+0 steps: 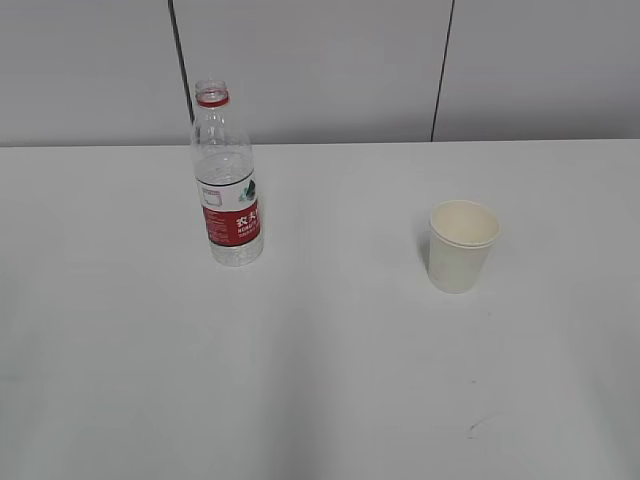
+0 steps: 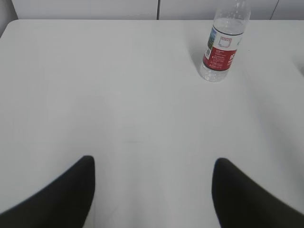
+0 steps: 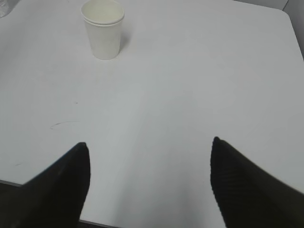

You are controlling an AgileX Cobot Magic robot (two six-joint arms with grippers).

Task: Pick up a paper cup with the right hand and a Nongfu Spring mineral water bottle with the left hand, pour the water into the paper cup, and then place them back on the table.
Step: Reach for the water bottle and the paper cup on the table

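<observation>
A plain white worktop runs back to a pale panelled wall with two dark seams. The left tool hangs well above the near part of that surface with its fingers spread wide and nothing between them; the right tool hangs the same way near the front edge, also wide and empty. Both look parked in a ready pose, each aimed toward its own target.

The Nongfu Spring mineral water bottle stands upright on the left, well ahead of the left tool and a little to its right. The paper cup stands upright on the right, well ahead of the right tool and to its left. Bottle and cup stand well apart, likely so the arms can reach in without crowding.

Only the exterior view shows the bottle's neck, capless, with its red ring; the left wrist view cuts off the top. That same view shows neither arm.
</observation>
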